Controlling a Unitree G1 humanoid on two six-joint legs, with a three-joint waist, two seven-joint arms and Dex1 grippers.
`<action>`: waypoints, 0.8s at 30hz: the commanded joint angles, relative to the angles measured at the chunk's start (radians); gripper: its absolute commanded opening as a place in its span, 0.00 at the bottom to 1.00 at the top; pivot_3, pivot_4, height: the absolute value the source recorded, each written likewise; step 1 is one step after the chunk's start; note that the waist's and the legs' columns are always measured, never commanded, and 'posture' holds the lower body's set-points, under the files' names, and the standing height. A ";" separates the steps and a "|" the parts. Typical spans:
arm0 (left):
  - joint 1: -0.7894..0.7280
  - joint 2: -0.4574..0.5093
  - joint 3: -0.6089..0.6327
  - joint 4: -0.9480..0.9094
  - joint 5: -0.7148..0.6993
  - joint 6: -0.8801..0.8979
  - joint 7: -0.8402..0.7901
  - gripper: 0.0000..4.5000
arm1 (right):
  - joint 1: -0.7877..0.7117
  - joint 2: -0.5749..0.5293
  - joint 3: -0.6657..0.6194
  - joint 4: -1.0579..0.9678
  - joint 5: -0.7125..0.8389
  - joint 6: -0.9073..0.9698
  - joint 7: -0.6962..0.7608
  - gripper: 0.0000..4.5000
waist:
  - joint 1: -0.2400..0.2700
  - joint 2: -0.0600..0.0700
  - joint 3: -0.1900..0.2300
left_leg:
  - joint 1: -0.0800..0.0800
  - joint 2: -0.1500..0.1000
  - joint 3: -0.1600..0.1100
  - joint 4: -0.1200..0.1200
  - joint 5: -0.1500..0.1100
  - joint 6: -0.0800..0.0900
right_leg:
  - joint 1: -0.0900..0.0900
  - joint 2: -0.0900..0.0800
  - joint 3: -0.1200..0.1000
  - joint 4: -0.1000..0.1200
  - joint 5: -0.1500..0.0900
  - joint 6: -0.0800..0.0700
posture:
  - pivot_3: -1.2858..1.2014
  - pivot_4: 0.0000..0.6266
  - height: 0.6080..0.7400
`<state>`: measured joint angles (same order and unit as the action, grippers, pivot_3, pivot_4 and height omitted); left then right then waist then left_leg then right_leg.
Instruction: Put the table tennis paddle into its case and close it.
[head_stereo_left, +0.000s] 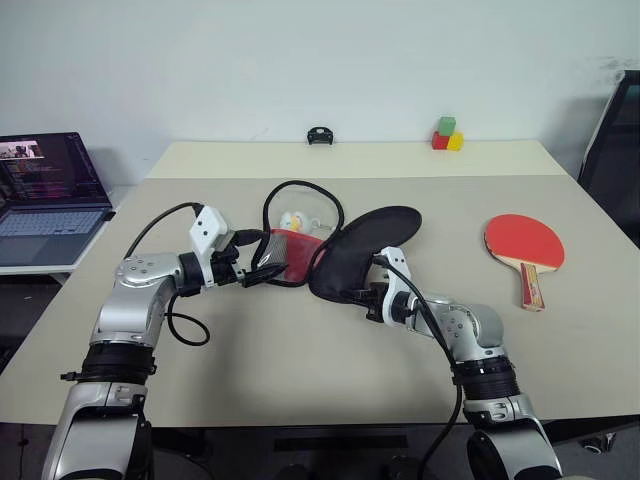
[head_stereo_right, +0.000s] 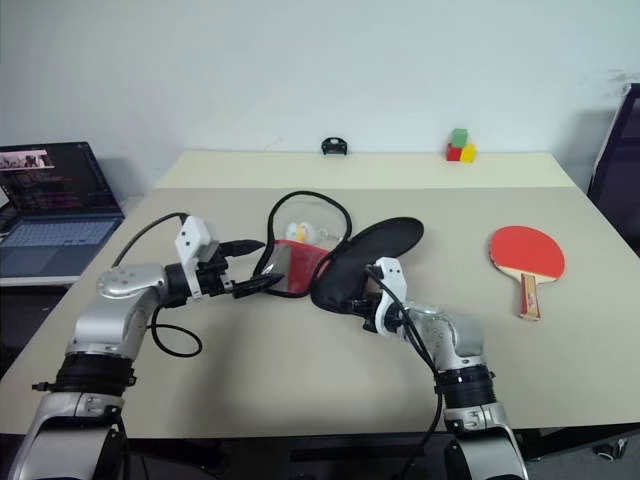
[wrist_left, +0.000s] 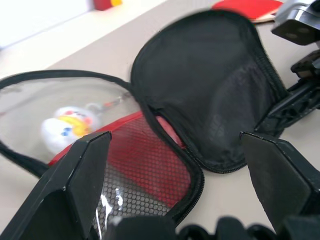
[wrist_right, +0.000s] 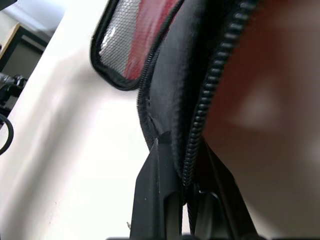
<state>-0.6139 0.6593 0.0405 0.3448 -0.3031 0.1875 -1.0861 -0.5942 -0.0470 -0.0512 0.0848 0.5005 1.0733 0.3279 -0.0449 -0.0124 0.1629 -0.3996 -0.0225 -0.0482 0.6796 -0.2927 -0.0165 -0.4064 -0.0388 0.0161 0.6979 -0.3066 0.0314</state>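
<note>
we are pinching the zippered edge of the case (head_stereo_left: 355, 250) with our right gripper (head_stereo_left: 362, 296), its fingers clamped together on the black flap near the middle of the desk (head_stereo_left: 300, 370). the case is lying unzipped, black flap raised, red mesh side beside it. our left gripper (head_stereo_left: 262, 272) is hovering with its fingers (wrist_left: 75, 185) spread apart just beside the red mesh end. the table tennis paddle (head_stereo_left: 524, 246) is lying red face up, well apart to the right.
</note>
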 joint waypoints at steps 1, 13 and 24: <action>-0.034 -0.009 -0.016 -0.043 0.003 -0.011 -0.016 1.00 | 0.025 -0.016 -0.052 -0.107 0.058 0.066 -0.010 0.00 | 0.002 0.000 0.000 | 0.000 0.000 0.000 0.000 0.000 0.000 | 0.000 0.000 0.000 0.000 0.000 0.000 | 0.52 0.24 1.00; -0.062 -0.074 -0.072 -0.045 0.021 -0.021 -0.045 1.00 | 0.101 -0.204 -0.234 -0.296 0.198 0.415 0.003 0.00 | 0.011 0.000 0.000 | 0.000 0.000 0.000 0.000 0.000 0.001 | 0.001 0.000 0.000 0.000 0.000 0.000 | 0.52 0.24 1.00; -0.116 -0.135 -0.116 0.017 0.051 -0.061 -0.062 1.00 | 0.069 -0.394 -0.222 -0.206 0.198 0.489 0.091 0.00 | 0.012 0.000 0.000 | 0.000 -0.001 0.001 0.000 0.000 0.002 | 0.001 0.000 0.000 -0.001 0.000 0.000 | 0.52 0.24 1.00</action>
<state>-0.7043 0.5217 -0.0789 0.3683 -0.2547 0.1456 -1.1464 -0.5058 -0.4273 -0.2753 -0.1240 0.6901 1.5632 0.4005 -0.0333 -0.0128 0.1628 -0.3999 -0.0230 -0.0478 0.6796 -0.2923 -0.0146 -0.4052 -0.0385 0.0162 0.6975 -0.3066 0.0313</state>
